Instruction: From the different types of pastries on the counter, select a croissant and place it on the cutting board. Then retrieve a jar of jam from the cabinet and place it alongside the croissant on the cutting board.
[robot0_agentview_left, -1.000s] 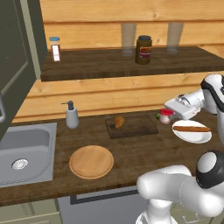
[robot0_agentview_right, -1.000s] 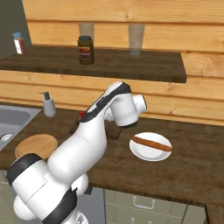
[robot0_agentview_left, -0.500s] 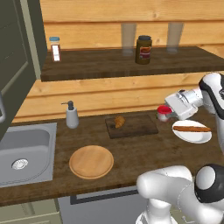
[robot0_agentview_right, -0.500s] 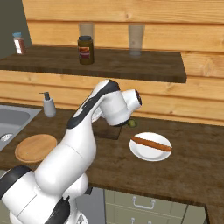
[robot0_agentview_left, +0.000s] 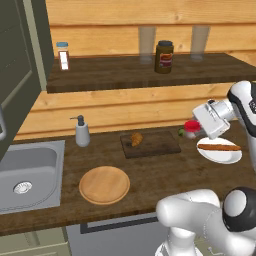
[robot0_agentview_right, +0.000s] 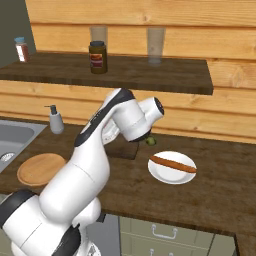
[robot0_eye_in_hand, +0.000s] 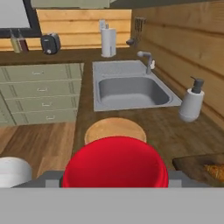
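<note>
Starting with the left base view: dark wood-grain counter (robot0_agentview_left: 165, 172), plank wall behind, a dark shelf above. Flat rectangular cutting board (robot0_agentview_left: 150, 143) lies mid-counter, with the ridged golden croissant (robot0_agentview_left: 136, 139) on its 9 o'clock end. Round light-wood plate (robot0_agentview_left: 104, 184) sits at the board's 7 o'clock, a pale soap pump (robot0_agentview_left: 81, 132) at its 9 o'clock, the steel sink (robot0_agentview_left: 25, 172) further that way. White plate (robot0_agentview_left: 219, 151) at 3 o'clock carries the long thin stick pastry (robot0_agentview_left: 220, 147). On the shelf: a dark black-lidded jar (robot0_agentview_left: 164, 57), two clear glasses and a blue-capped bottle (robot0_agentview_left: 63, 55). The gripper (robot0_agentview_left: 191, 131) is closed on the jam jar (robot0_agentview_left: 191, 128), red top showing, held above the counter just off the board's 3 o'clock edge, not touching it.

Right base view: same brown counter (robot0_agentview_right: 210, 195) and plank wall. The arm covers most of the cutting board (robot0_agentview_right: 120, 149); the white plate (robot0_agentview_right: 172, 168) and stick pastry (robot0_agentview_right: 173, 164) sit at its 3 o'clock. A small green object (robot0_agentview_right: 150, 141) peeks out beside the wrist. Fingers hidden here.

Hand view: the jar's smooth round red top (robot0_eye_in_hand: 115, 164) sits at 6 o'clock between the dark fingertips (robot0_eye_in_hand: 50, 177), which press its sides. Beyond it is the round plate (robot0_eye_in_hand: 115, 131), then the sink (robot0_eye_in_hand: 131, 89) at 12 o'clock and the soap pump (robot0_eye_in_hand: 191, 102) at 2 o'clock. Board corner with the croissant (robot0_eye_in_hand: 214, 169) at 4 o'clock. Wood floor and pale green drawers at 9 o'clock.
</note>
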